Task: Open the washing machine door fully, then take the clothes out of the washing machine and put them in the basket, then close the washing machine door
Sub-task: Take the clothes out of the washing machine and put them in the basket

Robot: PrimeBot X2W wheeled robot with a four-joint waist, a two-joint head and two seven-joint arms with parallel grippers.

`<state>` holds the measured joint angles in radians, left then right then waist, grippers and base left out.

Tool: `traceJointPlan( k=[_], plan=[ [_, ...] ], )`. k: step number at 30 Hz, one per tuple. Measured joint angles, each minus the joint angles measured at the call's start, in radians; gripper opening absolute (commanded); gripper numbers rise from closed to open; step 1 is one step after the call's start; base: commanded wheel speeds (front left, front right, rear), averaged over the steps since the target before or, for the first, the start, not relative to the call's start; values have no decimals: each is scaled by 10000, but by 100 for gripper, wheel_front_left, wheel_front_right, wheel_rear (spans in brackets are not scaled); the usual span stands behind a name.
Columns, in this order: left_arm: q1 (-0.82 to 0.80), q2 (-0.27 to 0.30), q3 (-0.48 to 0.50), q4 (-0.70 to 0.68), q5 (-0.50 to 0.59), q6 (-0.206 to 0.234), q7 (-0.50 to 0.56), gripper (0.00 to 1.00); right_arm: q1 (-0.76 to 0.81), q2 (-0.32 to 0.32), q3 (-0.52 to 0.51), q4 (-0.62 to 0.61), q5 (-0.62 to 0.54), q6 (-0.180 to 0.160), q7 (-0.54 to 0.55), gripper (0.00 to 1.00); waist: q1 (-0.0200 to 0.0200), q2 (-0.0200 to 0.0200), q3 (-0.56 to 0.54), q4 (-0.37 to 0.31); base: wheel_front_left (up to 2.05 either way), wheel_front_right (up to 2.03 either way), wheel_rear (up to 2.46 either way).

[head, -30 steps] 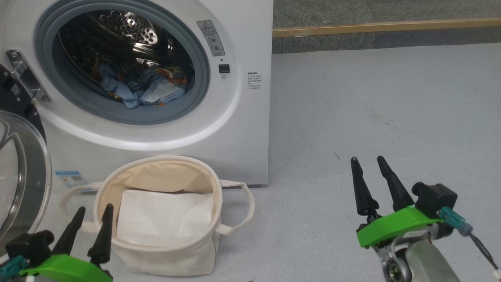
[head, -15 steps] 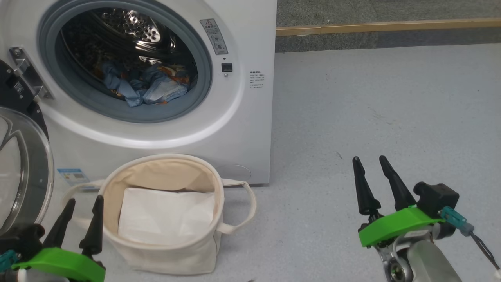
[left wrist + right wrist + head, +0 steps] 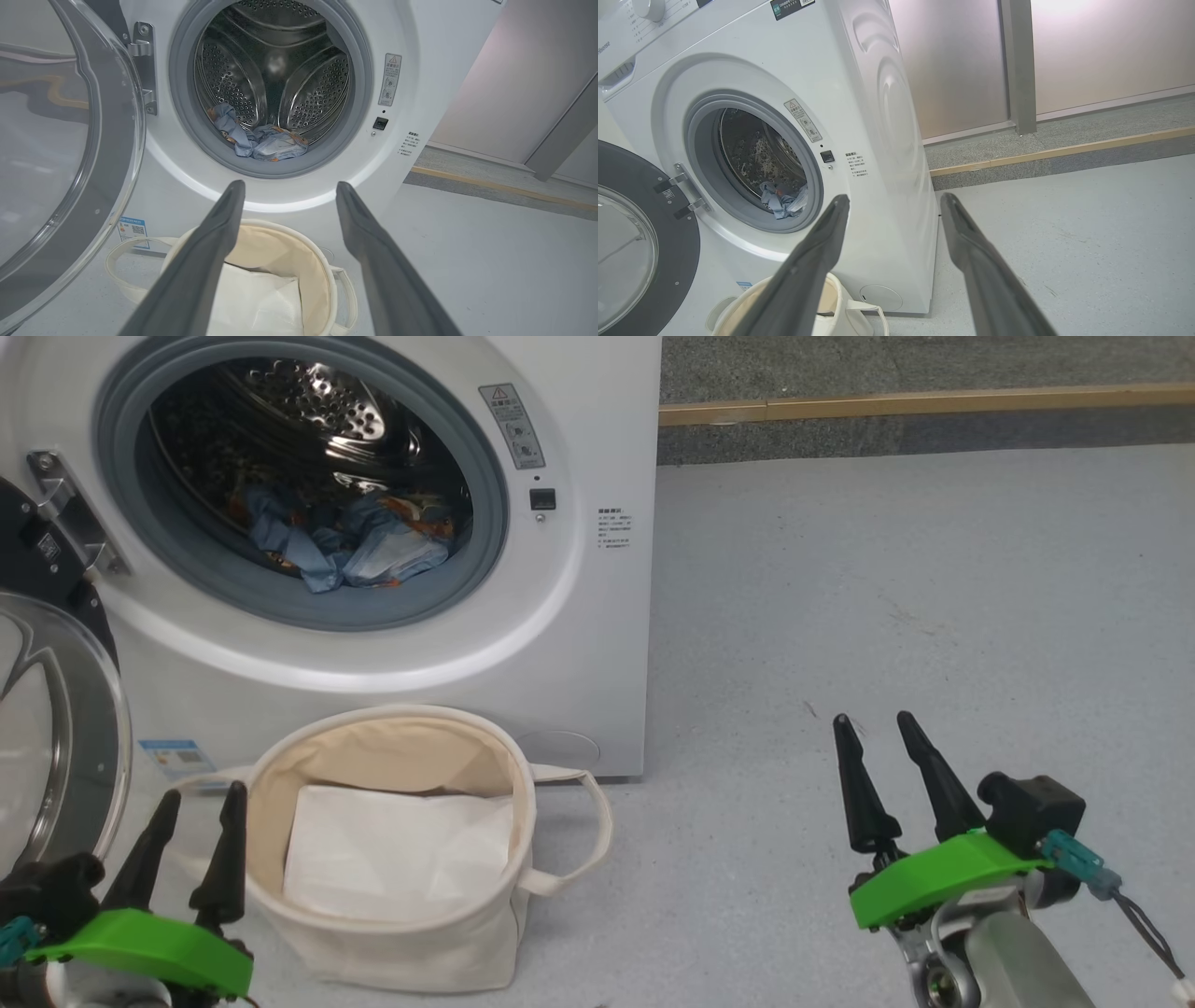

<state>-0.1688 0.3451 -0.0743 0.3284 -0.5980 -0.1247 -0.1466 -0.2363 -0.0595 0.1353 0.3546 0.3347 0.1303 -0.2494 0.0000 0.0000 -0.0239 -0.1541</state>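
You've got the washing machine (image 3: 597,644) at upper left, with the washing machine door (image 3: 89,747) swung wide open on its left. The basket (image 3: 420,952) sits on the floor right in front of it, with a white sheet (image 3: 392,845) inside. The clothes (image 3: 355,546) are bunched low in the drum. Your left gripper (image 3: 203,793) is spread and empty just beside the basket. The right gripper (image 3: 872,721) is spread too, well off right.
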Motion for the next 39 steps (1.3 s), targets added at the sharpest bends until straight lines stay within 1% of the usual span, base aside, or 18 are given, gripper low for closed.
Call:
traceJointPlan(
  k=[8,18,21,24,28,31,35,39],
  plan=[
    [-5,48,90,-56,-123,8,-6,100,292,19,8,86,109,0,0,100,0,0,68,48,128,-102,-26],
    [-32,50,44,-178,-224,31,10,100,349,25,31,81,190,2,0,100,0,0,243,94,210,-195,-14],
    [-66,50,44,-188,-127,330,-86,100,346,25,44,79,190,0,0,100,0,0,298,100,204,-197,-6],
    [-120,52,-65,-194,-96,336,-92,100,340,27,77,75,190,2,0,100,0,0,340,112,160,-160,0],
    [-198,48,-157,-128,58,466,-54,100,315,29,102,40,190,2,0,100,0,0,415,143,113,-113,0],
    [-210,38,-222,19,111,585,-61,100,238,46,104,27,190,0,0,100,0,0,442,171,65,-65,0],
    [-216,35,-336,253,451,874,-290,100,189,44,104,23,190,0,0,100,0,0,456,200,18,-18,0],
    [-282,31,-518,339,1003,1057,-594,100,188,44,96,17,190,2,0,100,0,0,466,194,0,0,0]
  ],
)
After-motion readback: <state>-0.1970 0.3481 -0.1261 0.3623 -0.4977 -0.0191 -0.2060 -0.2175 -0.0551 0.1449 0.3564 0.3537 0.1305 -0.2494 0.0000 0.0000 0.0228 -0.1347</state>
